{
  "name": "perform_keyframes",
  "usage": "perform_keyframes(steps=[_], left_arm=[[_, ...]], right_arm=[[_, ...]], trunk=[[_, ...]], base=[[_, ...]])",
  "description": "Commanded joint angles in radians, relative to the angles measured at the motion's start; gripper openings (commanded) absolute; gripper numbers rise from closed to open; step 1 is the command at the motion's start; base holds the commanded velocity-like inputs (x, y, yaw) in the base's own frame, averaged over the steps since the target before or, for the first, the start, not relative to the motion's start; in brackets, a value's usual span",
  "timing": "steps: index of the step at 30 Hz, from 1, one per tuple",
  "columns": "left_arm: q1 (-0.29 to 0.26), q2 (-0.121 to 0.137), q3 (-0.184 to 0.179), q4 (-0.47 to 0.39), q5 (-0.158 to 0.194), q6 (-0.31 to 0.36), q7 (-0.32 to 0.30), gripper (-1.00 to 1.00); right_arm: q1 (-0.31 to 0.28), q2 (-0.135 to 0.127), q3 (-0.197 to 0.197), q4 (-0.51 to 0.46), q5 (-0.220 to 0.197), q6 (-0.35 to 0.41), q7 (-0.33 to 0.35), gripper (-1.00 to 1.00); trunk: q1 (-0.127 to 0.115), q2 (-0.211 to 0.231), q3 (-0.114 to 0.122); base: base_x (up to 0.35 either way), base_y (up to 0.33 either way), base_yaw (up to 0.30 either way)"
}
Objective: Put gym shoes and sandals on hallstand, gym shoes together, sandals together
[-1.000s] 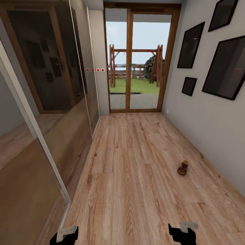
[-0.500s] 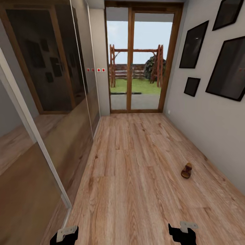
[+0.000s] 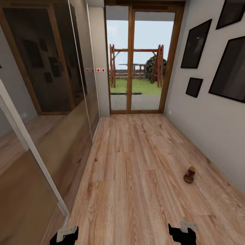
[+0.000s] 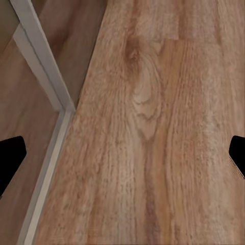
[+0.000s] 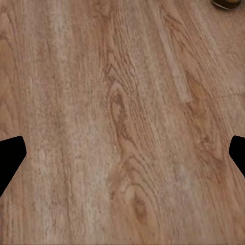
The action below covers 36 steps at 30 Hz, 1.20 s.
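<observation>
Wood-grain floor is seen running to a glazed door at the far end. One dark-brown sandal is noted lying flat on the planks at right, near the wall with dark picture frames. Mirrored panels line the left. Left gripper and right gripper are held spread wide over bare floor, nothing pinched.

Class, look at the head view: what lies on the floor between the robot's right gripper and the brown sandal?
Nothing: in the head view, bare wood floor separates the right gripper from the sandal.
</observation>
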Motion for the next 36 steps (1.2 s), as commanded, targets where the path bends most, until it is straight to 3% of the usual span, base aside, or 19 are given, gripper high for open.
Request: perform_keyframes(steps=[1,36], left_arm=[[-0.001,-0.001,0.008,0.0,-0.007,-0.003,-0.005,1.0],[-0.001,-0.002,0.008,0.0,-0.007,-0.002,-0.005,1.0]], right_arm=[[-0.001,0.0,-0.005,0.001,0.01,-0.003,-0.005,1.0],[-0.001,0.0,-0.005,0.001,0.009,-0.003,-0.005,1.0]], trunk=[[0.0,0.0,-0.001],[0.0,0.0,-0.001]], base=[[0.319,0.0,0.0],[0.337,0.0,-0.007]])
